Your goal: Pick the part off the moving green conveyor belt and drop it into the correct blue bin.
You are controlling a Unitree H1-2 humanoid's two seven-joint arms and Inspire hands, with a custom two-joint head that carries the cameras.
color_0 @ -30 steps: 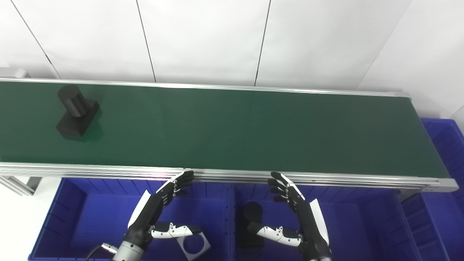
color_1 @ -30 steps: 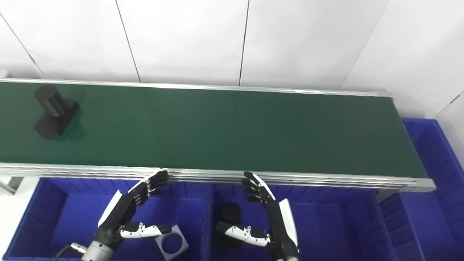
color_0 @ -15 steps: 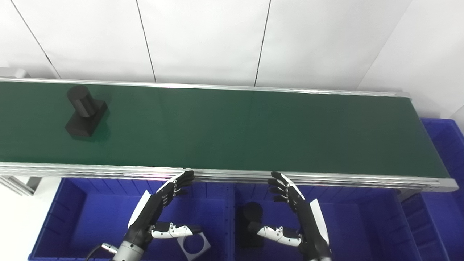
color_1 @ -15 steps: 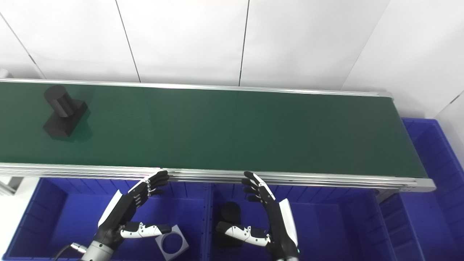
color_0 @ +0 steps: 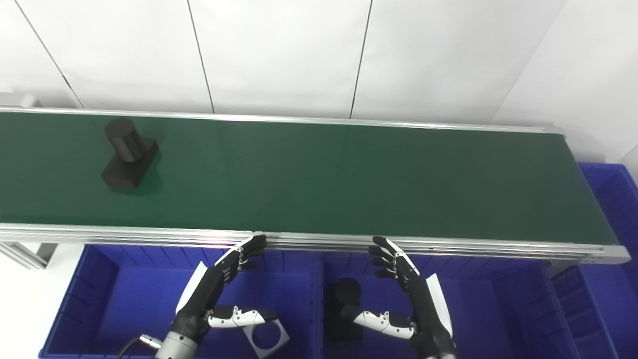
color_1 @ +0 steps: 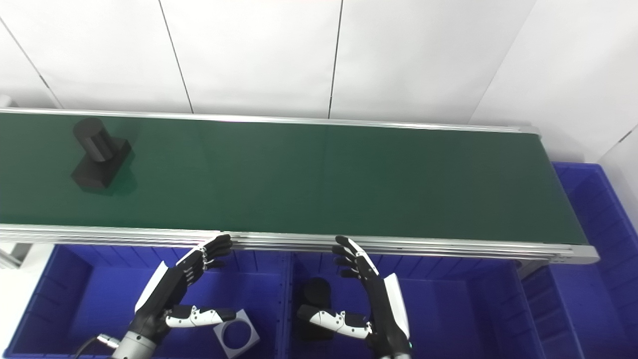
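part (color_0: 128,154) at 10 o'clock on green belt (color_0: 349,179), drifted toward 3 o'clock since a second ago | left hand (color_0: 214,294) and right hand (color_0: 411,294) spread, empty, unmoved over blue bins (color_0: 75,299) | pickup not yet due

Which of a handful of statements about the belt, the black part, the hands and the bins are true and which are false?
1. The black part sits on the green belt, toward its left end. True.
2. The left hand holds the part. False: it is open, over the left bin.
3. The right hand is open. True.
4. The bin under the right hand is empty. False: a black piece lies in the middle bin.
5. A grey plate with a hole lies in the left bin. True.
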